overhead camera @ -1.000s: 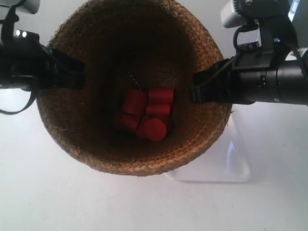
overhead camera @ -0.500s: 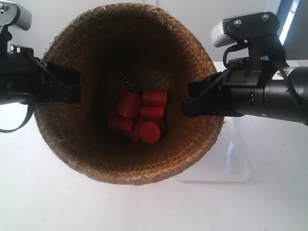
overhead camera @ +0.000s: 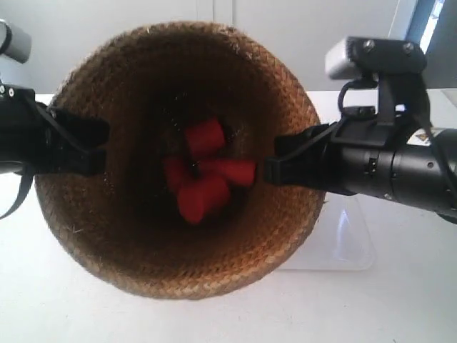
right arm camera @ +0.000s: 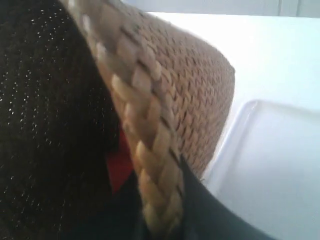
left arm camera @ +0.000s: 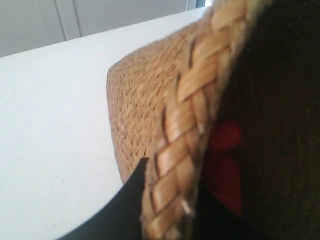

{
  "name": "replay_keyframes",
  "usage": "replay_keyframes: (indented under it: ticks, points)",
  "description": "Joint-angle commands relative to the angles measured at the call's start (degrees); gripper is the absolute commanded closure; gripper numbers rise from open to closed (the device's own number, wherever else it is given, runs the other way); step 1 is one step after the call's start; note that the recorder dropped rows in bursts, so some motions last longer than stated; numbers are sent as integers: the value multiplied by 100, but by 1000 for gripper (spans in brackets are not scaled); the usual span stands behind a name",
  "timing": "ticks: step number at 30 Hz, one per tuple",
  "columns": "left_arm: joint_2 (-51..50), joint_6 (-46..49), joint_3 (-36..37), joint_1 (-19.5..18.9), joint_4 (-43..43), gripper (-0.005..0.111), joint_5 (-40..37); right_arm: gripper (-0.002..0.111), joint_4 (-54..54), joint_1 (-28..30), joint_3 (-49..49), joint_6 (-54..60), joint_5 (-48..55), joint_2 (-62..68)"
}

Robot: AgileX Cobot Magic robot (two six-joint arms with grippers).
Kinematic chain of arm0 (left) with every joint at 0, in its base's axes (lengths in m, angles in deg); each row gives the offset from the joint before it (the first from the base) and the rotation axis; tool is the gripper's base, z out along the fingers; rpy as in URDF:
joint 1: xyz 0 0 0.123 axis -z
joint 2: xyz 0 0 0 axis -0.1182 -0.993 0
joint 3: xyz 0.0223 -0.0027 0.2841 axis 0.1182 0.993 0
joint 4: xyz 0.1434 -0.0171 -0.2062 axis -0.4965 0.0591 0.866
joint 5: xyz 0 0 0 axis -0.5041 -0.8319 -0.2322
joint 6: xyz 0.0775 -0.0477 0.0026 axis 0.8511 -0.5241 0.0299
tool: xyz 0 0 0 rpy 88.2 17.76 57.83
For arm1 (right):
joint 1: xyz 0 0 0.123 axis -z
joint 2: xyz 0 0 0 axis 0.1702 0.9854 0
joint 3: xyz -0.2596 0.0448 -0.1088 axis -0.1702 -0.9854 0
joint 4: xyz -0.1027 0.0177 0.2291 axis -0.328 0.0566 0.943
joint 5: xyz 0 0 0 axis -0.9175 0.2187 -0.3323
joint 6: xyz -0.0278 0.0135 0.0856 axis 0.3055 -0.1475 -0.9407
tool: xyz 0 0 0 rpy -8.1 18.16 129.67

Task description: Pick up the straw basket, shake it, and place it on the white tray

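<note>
The straw basket [overhead camera: 178,275] hangs in the air, seen from above, held by its braided rim on two opposite sides. My left gripper [overhead camera: 96,146] is shut on the rim at the exterior view's left, with one finger outside and one inside [left arm camera: 172,195]. On the opposite side, my right gripper [overhead camera: 275,164] is shut on the rim [right arm camera: 160,200]. Several red cylinders [overhead camera: 207,179] lie tumbled inside the basket. The white tray [overhead camera: 343,243] lies on the table below my right arm, partly hidden by the basket, and shows beside the basket wall [right arm camera: 270,165].
The white table [overhead camera: 400,307] spreads under the basket. A camera housing [overhead camera: 375,57] sits on top of the right arm. A pale wall with panel lines [overhead camera: 300,28] stands behind.
Both arms and the basket have moved down in the exterior view and a little to its left. The red cylinders have jumped apart and shifted inside the basket.
</note>
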Motion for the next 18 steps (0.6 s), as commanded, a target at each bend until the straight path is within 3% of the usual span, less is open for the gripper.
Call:
replay_keyframes:
  ticks: [1, 10, 13, 15, 18]
  points:
    - [390, 429, -103, -102, 94, 107, 170, 108, 46, 66, 64, 160, -243, -289]
    - [274, 353, -108, -91, 117, 107, 7, 108, 46, 66, 79, 419, -240, -271]
    - [744, 394, -547, 57, 154, 107, -918, 108, 241, -28, 436, 150, 746, -827]
    - [1333, 389, -803, 283, 258, 107, -1244, 108, 396, -352, 638, 157, 765, -1509]
    - [1772, 405, -711, 502, 170, 107, -450, 108, 233, -658, 513, 649, -345, -2004]
